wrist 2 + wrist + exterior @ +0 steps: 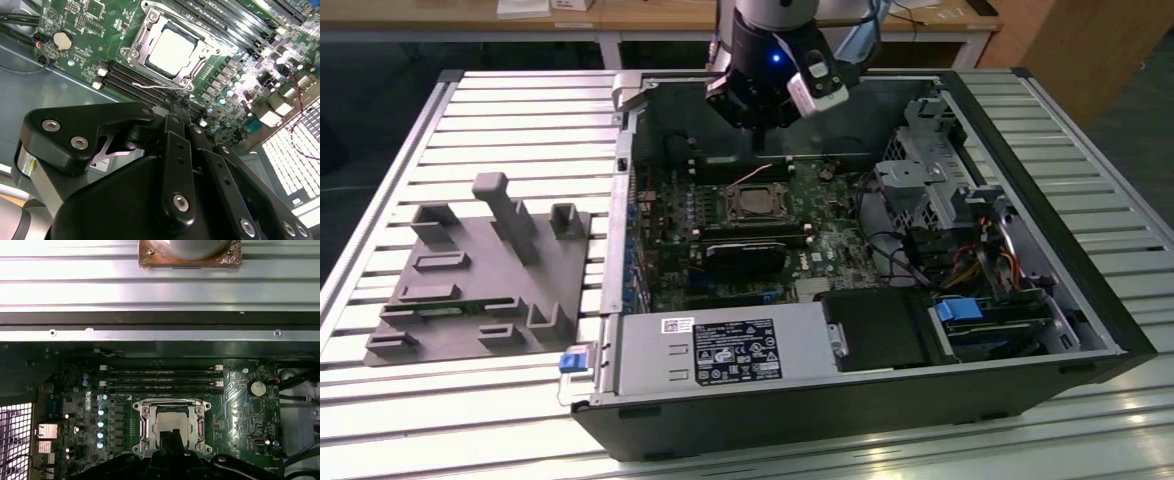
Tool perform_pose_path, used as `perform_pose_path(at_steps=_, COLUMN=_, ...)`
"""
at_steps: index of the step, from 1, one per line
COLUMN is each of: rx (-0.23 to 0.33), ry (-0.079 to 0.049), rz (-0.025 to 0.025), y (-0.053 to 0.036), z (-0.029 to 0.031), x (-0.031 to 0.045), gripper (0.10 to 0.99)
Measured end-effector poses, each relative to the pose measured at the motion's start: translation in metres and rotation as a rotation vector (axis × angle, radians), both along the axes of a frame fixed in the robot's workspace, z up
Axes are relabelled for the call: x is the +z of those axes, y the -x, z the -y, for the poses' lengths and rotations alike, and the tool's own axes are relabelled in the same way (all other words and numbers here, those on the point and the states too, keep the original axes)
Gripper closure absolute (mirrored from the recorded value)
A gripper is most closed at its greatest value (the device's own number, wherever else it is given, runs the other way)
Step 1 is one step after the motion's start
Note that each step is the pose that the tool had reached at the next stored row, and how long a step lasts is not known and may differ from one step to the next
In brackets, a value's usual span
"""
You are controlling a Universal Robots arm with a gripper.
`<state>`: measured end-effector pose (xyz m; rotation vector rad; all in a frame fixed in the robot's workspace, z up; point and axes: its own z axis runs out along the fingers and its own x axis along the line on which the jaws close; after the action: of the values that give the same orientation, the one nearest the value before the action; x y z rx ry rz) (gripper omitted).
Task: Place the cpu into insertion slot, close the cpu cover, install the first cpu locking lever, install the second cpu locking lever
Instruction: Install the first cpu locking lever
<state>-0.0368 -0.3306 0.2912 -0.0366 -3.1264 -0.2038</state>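
One open PC case [1067, 330] lies on its side on a ribbed metal slat desk [520, 100], green motherboard [680, 280] facing up. End effector [758, 140] hangs over the back part of the case, above the socket area; black matte linkage with screw heads. In the second wrist view its fingers [172, 107] look pressed together, narrow, nothing between them, tips pointing at the board just beside the socket.

Cpu [171, 51] sits in the insertion slot [131, 54]: flat square, silvery-grey matte top, visible in both wrist views [170, 421]. Cpu cover [200, 50], a thin shiny metal frame with a square cut-out, lies down flat around the chip, framing it on all sides. Thin wire lever [155, 89] runs along one edge of the socket next to the memory slots; cannot tell if it is latched. In the exterior view the socket [754, 206] is a small silvery square mid-board, just below the end effector.

Four long dark memory slots [160, 379] lie parallel beside the socket. Round silver coin battery [257, 387] sits on the board near them. Black ribbed module [747, 255] sits next to the socket on the near side. Labelled grey power supply box [720, 352] fills the front corner of the case.

Grey plastic fixture tray [480, 280] with upright posts and pockets rests on the slats, at the exterior view's left, close beside the case.
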Motion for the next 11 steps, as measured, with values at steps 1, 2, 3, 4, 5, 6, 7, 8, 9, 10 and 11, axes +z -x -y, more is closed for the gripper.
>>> perform_pose_path(at_steps=1, rx=0.000, ry=0.000, rz=0.0000, y=0.0000, z=-0.0006, x=-0.0013, gripper=0.980)
perform_pose_path(at_steps=2, rx=0.000, ry=0.000, rz=-0.0001, y=0.0000, z=-0.0011, x=-0.0025, gripper=0.980)
perform_pose_path(at_steps=3, rx=0.000, ry=0.000, rz=-0.0001, y=-0.0001, z=-0.0014, x=-0.0037, gripper=0.980)
perform_pose_path(at_steps=4, rx=0.000, ry=0.000, rz=-0.0001, y=-0.0001, z=-0.0015, x=-0.0048, gripper=0.980)
perform_pose_path(at_steps=5, rx=0.000, ry=0.000, rz=-0.0001, y=-0.0001, z=-0.0015, x=-0.0051, gripper=0.980)
perform_pose_path(at_steps=6, rx=0.000, ry=0.000, rz=-0.0002, y=0.0000, z=-0.0015, x=-0.0051, gripper=0.980)
perform_pose_path(at_steps=7, rx=0.000, ry=0.000, rz=-0.0002, y=0.0000, z=-0.0015, x=-0.0051, gripper=0.980)
perform_pose_path(at_steps=8, rx=0.000, ry=0.000, rz=-0.0002, y=0.0000, z=-0.0015, x=-0.0052, gripper=0.980)
perform_pose_path(at_steps=9, rx=0.000, ry=0.000, rz=0.0000, y=0.0000, z=-0.0020, x=-0.0056, gripper=0.980)
perform_pose_path(at_steps=10, rx=0.000, ry=0.000, rz=0.0000, y=0.0000, z=-0.0027, x=-0.0061, gripper=0.980)
perform_pose_path(at_steps=11, rx=0.000, ry=0.000, rz=0.0000, y=0.0000, z=-0.0034, x=-0.0067, gripper=0.980)
